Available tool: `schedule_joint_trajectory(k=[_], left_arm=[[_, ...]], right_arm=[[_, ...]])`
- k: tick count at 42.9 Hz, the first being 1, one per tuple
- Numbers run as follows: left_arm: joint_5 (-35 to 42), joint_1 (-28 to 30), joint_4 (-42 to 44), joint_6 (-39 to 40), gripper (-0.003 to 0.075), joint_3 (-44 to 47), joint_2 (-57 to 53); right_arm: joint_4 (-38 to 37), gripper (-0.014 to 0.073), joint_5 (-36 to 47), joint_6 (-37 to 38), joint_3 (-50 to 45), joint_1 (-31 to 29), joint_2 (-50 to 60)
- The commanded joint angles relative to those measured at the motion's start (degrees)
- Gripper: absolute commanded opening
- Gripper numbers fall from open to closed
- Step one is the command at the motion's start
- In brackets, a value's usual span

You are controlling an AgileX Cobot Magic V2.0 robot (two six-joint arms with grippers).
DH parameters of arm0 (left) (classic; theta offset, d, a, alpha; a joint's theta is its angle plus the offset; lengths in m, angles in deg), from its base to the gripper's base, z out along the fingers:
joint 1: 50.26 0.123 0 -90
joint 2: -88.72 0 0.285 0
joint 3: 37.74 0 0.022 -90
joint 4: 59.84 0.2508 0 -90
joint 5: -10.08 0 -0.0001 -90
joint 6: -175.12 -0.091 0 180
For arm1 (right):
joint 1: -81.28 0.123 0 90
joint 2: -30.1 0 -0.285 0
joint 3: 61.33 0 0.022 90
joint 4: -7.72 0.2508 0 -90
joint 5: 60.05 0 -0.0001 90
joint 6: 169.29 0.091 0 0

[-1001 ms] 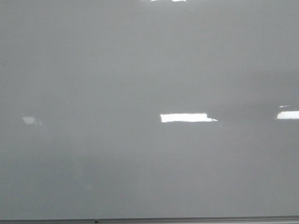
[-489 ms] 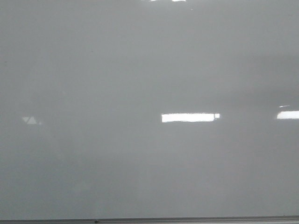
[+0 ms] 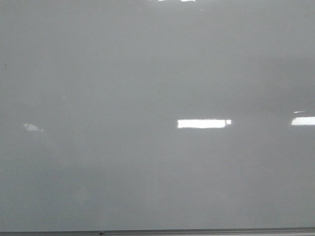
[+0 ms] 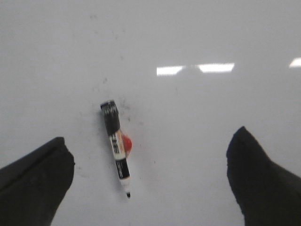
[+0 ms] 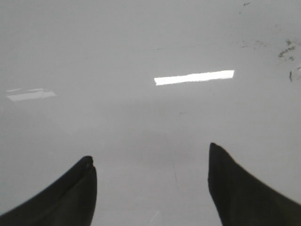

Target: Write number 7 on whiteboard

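The whiteboard (image 3: 147, 73) fills the whole front view, glossy and pale grey, with bright light reflections and a thin dark edge along the bottom. No black line shows on it, so the number 7 is not written yet; I judge that the task is at its very beginning.

In the left wrist view a marker (image 4: 116, 146) lies flat on the whiteboard surface, with its black cap end away from the camera and its thin tip toward it. A small red-orange thing (image 4: 126, 143) touches the marker's side at the label; it is too blurred to say what it is. The left pincer (image 4: 149, 181) hangs above with its 2 black fingers (image 4: 35, 181) wide apart, 1 on each side, and the marker lies between them but nearer to the finger at that picture's left edge. The pincer touches nothing. I think this open pose is kept so that the fingers can come down around the marker's body; since the marker is off centre, the pincer probably needs a small side shift first.

The right pincer (image 5: 150, 188) also has its fingers spread and holds nothing. Under it there is only bare board, with some faint dark smudges (image 5: 286, 51) far from the fingers. It seems to wait aside, leaving the pickup to the left arm.
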Motion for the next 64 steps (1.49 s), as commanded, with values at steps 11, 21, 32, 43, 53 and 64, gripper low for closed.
schedule_joint_trajectory(k=[11,21,32,43,53,64], left_arm=[[3.0,7.32,-0.18,8.65,0.0636,-6.96,30.42],[12.19,7.82,0.69,8.54,0.0636,-10.73,44.58],[22.98,7.82,0.69,8.54,0.0636,-10.73,53.6],[28.91,7.82,0.69,8.41,0.0419,-10.73,56.97],[30.12,7.82,1.01,8.41,0.0125,-10.73,56.96],[23.47,7.82,1.01,8.52,0.0027,-11.75,56.08]], right_arm=[[0.18,0.0526,4.28,-0.1,1.87,0.05,-1.02],[0.18,0.0526,4.2,-0.1,1.87,0.05,-1.02],[0.18,0.0526,4.2,-0.1,1.87,0.05,-1.02],[0.18,0.0526,4.25,-0.1,1.87,0.05,-1.02],[0.18,0.0526,4.25,-0.1,1.87,0.05,-1.02],[0.18,0.0526,4.25,-0.1,1.87,0.05,-1.02]])
